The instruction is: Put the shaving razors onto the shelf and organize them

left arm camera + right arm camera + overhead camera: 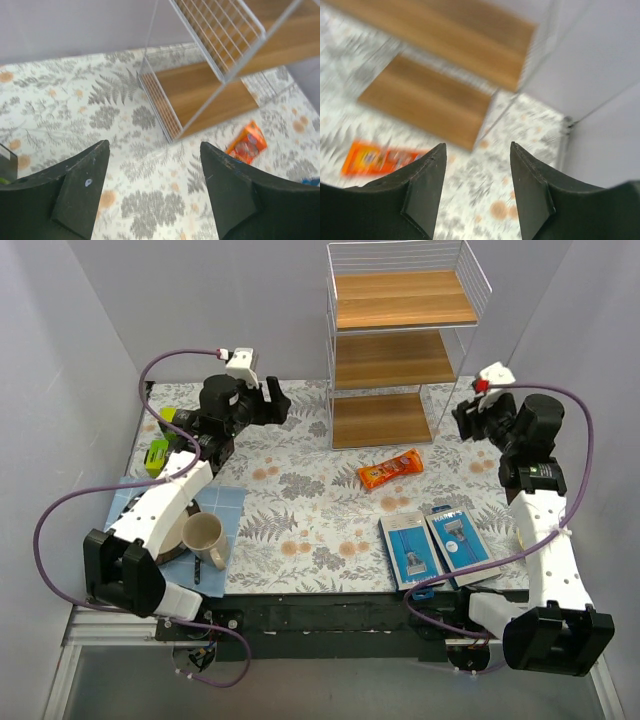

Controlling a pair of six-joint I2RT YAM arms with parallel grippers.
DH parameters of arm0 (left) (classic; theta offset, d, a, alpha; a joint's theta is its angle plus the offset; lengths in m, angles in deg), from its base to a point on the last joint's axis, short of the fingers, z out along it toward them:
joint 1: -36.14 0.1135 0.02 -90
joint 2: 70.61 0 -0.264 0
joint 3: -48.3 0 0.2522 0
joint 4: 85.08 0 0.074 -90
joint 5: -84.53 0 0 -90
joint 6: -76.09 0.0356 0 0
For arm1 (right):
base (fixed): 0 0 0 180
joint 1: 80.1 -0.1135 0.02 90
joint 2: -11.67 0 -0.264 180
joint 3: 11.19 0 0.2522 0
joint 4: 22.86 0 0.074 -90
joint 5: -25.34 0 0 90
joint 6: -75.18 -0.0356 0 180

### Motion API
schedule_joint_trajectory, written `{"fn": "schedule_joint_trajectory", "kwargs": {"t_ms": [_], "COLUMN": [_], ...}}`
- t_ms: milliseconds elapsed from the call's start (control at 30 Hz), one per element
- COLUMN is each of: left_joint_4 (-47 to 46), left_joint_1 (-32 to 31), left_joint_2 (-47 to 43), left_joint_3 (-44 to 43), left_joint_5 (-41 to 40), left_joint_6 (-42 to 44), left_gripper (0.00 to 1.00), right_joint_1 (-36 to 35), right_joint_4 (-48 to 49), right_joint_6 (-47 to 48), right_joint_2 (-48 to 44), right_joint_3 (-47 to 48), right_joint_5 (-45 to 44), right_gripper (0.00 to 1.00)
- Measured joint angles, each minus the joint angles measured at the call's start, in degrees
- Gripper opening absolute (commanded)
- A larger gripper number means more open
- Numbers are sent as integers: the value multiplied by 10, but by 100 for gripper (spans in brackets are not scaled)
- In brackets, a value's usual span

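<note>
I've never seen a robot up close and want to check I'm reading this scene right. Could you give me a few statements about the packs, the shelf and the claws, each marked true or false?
1. The two razor packs lie flat on the table, not on the shelf. True.
2. The orange snack packet sits on the shelf's lowest board. False: it lies on the table in front of the shelf.
3. The left gripper and the right gripper are both open and empty. True.
4. The mug stands next to the razor packs. False: it stands by the left arm; the packs lie near the right arm.
</note>
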State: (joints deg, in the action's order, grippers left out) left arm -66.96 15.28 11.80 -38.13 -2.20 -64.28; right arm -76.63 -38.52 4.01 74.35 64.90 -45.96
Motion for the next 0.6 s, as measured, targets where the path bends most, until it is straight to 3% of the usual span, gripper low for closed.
{"fn": "schedule_joint_trajectory", "kwargs": {"t_ms": [200,367,600], "left_joint_4": [108,204,299], "left_joint_1": [29,151,288], "left_joint_2": [-12,65,191], "left_joint_3": [-17,-136,-263], "left_joint_5": [24,5,-18], "left_joint_6": [21,43,70], "left_gripper": [79,80,79], "right_joint_1": [-7,-38,-136], "right_joint_4": [-179,-251,-267], "right_joint_6": [109,140,137], "right_joint_2": [-1,43,87], "right_joint_3": [-13,-9,12], "right_joint_5": [115,135,134], "right_gripper": [66,69,70]}}
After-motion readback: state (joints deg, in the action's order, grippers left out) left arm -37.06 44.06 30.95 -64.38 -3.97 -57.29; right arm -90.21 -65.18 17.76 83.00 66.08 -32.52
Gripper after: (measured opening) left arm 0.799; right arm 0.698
